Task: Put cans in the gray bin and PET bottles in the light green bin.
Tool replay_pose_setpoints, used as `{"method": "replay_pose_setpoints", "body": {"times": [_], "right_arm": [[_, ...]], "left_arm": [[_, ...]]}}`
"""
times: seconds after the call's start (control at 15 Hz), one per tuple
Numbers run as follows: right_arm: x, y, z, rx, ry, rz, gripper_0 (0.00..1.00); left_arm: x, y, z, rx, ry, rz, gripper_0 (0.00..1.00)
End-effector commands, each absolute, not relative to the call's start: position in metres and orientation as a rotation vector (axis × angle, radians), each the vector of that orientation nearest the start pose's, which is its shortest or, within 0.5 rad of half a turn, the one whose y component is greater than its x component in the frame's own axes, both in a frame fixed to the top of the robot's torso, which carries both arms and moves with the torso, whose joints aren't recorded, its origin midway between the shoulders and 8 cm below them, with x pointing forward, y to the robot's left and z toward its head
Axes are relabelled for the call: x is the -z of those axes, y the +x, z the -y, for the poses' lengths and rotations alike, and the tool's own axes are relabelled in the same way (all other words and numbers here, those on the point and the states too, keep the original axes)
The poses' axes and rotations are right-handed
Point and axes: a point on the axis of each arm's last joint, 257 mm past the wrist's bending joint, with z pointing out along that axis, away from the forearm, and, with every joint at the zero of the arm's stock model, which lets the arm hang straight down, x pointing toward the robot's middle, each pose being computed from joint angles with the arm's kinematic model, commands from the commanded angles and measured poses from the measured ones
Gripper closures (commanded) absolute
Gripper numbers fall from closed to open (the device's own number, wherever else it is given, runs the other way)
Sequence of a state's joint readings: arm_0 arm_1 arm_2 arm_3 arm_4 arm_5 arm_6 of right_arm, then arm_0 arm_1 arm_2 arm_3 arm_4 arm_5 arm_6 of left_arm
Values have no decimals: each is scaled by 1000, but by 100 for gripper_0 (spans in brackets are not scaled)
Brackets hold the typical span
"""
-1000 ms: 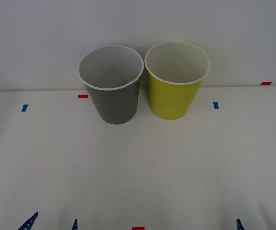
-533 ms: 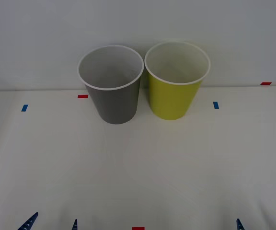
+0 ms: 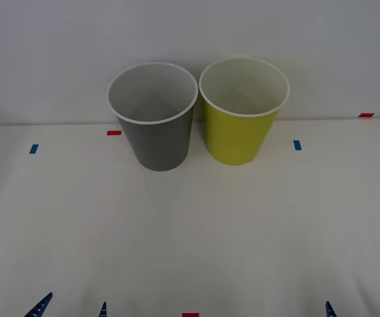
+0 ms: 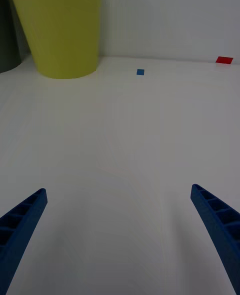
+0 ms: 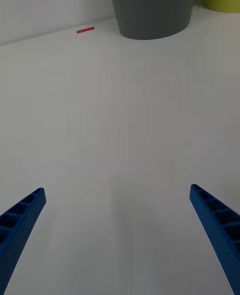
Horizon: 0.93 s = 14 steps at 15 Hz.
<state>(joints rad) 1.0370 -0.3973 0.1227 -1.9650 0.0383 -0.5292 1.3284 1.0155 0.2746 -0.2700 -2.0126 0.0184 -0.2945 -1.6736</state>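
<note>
The gray bin [image 3: 157,135] and the light green bin [image 3: 239,135] stand upright side by side at the back of the white table [image 3: 190,231], gray to the left. Both show white insides with nothing visible in them. The cans and PET bottles are out of view. My left gripper [image 3: 70,309] is open at the near edge on the left, well short of the gray bin [image 5: 150,10]. My right gripper [image 3: 360,308] is open at the near edge on the right, with the light green bin [image 4: 60,25] far ahead of it. Nothing lies between either pair of fingers.
Small tape marks dot the table: red [image 3: 114,133] and blue [image 3: 33,148] at the left, blue [image 3: 297,144] and red [image 3: 366,115] at the right, red [image 3: 190,315] at the near edge. A plain wall rises right behind the bins.
</note>
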Motion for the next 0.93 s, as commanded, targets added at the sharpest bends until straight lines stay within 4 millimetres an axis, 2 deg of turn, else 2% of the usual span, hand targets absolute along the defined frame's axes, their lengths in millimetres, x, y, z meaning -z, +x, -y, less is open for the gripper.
{"method": "replay_pose_setpoints", "body": {"times": [0.07, 0.93], "right_arm": [[290, 216, 293, -22, -123, -1716, 0], [290, 216, 293, -22, -123, -1716, 0]], "left_arm": [[328, 226, -236, -83, 205, -1845, 0], [328, 226, -236, -83, 205, -1845, 0]]}}
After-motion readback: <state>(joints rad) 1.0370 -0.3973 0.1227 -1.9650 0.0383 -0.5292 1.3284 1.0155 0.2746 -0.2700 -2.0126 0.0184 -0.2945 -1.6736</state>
